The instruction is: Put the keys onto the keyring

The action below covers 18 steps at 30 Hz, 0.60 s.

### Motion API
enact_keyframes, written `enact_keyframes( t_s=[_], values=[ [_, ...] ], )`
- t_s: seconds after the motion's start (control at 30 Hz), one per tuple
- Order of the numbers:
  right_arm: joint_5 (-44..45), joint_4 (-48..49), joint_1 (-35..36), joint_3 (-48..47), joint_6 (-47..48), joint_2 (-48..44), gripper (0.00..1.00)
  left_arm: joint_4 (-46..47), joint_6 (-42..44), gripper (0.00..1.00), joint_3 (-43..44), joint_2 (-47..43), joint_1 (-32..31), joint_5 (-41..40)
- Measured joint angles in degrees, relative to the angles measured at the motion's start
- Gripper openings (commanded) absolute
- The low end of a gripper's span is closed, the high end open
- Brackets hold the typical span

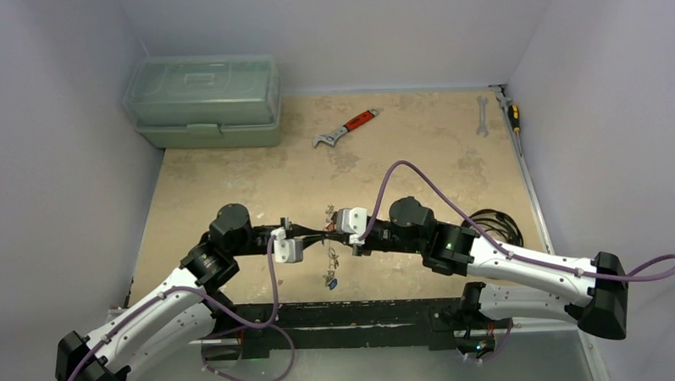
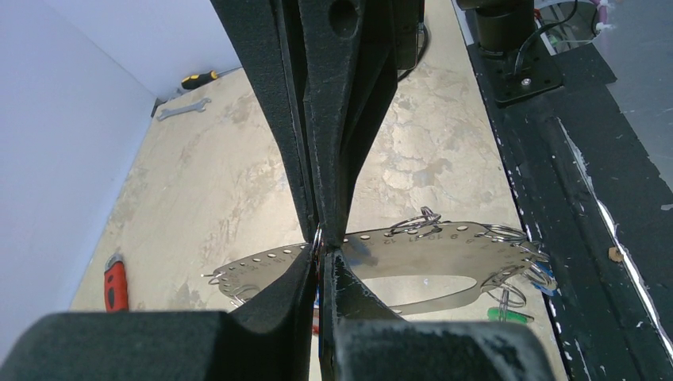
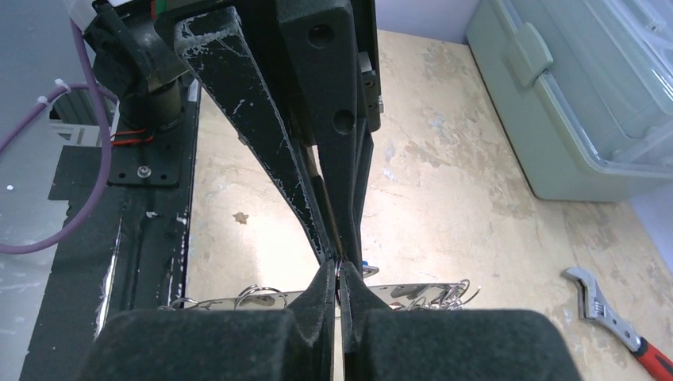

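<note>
Holding: both arms meet tip to tip over the middle of the desk. The keyring sits right at that meeting point, a flat silvery crescent with a row of holes along its edge.
Left jaws: the left gripper is squeezed nearly closed, pinching what looks like the keyring's thin edge.
Right jaws: same deal for the right gripper, pressed almost together on that thin metal from the other side.
Keys: the keys trail off the band on little split rings, blue tag at the near end. Can't tell if they touch the desk.
Handling guess: light, stiff, slick bare metal, so it'll probably want to twist or slip in a pinch.
Where to grab: I'd go for a plain stretch of band between rings, not the loose keys, which would just swing.
</note>
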<state>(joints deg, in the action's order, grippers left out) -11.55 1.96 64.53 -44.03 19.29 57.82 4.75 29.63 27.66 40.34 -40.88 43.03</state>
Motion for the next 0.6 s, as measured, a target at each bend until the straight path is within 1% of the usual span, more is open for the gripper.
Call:
enact_keyframes(
  t_s=[0.1,0.13,0.2,0.23,0.27,0.33,0.43,0.6],
  values=[
    [-0.1,0.0,0.0,0.0,0.0,0.2,0.00,-0.2,0.0,0.00,0.0,0.2,0.0,0.0],
    [-0.1,0.0,0.0,0.0,0.0,0.3,0.00,-0.2,0.0,0.02,0.0,0.3,0.0,0.0],
    [-0.2,-0.2,0.0,0.0,0.0,0.3,0.00,-0.3,0.0,0.26,0.0,0.4,0.0,0.0],
    [-0.2,-0.2,0.0,0.0,0.0,0.3,0.00,-0.3,0.1,0.34,0.0,0.4,0.0,0.0],
    [-0.1,0.0,0.0,0.0,-0.1,0.3,0.00,-0.1,0.4,0.38,0.0,0.3,0.0,0.1],
    [-0.2,-0.3,0.0,0.0,-0.2,0.3,0.00,0.3,0.2,0.43,0.0,-0.1,0.0,0.0],
    [-0.1,-0.8,0.0,0.0,-0.1,0.2,0.00,1.5,0.2,0.45,0.0,-1.9,0.0,-0.1],
    [0.1,-1.3,0.0,0.0,-0.1,-0.9,0.00,2.6,0.8,0.38,0.0,-3.6,0.0,0.0]
  ],
)
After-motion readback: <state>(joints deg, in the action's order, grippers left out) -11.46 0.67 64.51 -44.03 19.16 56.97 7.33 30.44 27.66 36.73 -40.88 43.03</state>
